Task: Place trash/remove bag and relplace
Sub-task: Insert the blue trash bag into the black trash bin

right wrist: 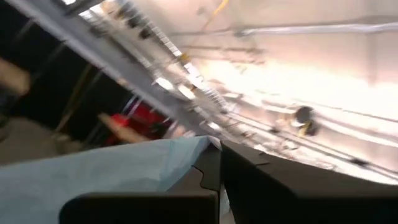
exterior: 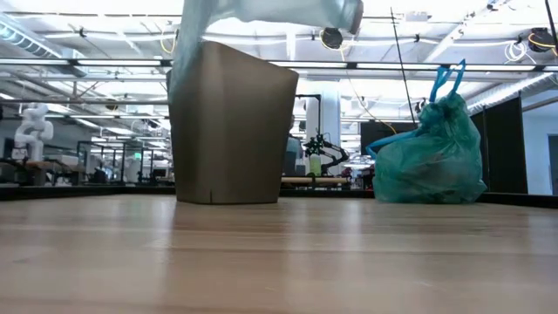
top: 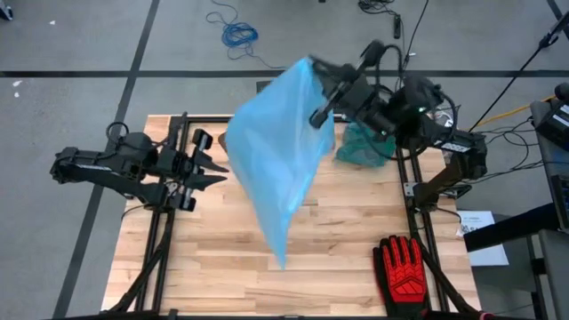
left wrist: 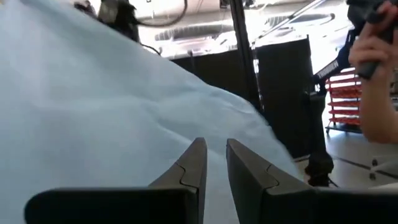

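Right gripper pinched shut on fresh blue bag, hanging over bin. Left gripper beside bag, slightly open, empty; should grab opposite rim & spread mouth over bin.

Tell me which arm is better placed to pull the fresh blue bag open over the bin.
Probably the left. The right gripper is shut on the light blue bag's top edge, holding it up above the brown bin. The left gripper waits right beside the bag, fingers slightly apart and empty.
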You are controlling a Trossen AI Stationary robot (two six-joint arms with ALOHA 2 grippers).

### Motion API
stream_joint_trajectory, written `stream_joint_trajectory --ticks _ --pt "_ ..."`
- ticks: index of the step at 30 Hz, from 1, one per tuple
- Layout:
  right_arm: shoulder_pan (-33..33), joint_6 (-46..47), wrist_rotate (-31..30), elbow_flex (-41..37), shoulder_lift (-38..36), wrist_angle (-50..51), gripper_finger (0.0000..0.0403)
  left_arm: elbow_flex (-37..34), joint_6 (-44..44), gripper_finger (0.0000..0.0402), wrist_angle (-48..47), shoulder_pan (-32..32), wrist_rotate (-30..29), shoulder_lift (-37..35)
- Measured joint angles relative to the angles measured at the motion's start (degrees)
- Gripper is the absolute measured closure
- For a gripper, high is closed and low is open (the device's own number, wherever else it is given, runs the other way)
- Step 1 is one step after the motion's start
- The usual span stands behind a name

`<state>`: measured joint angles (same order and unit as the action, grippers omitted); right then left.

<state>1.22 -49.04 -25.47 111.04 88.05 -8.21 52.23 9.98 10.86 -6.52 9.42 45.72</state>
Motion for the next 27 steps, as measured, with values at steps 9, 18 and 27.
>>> stream_joint_trajectory --ticks 9,18,27 --pt "3.4 -8.3 0.1 0.0 0.0 -10.8 0.0403 0.0 1.4 0.0341 -3.8 0.0 -7.1 0.0" --pt "5.5 -9.5 -0.5 3.2 0.1 -10.5 0.0403 0.0 1.3 0.0341 -4.6 0.0 -11.1 0.0" --pt "10.8 -4.7 -1.7 3.2 2.9 -7.1 0.0403 0.0 0.9 0.0341 -4.6 0.0 -11.7 2.4"
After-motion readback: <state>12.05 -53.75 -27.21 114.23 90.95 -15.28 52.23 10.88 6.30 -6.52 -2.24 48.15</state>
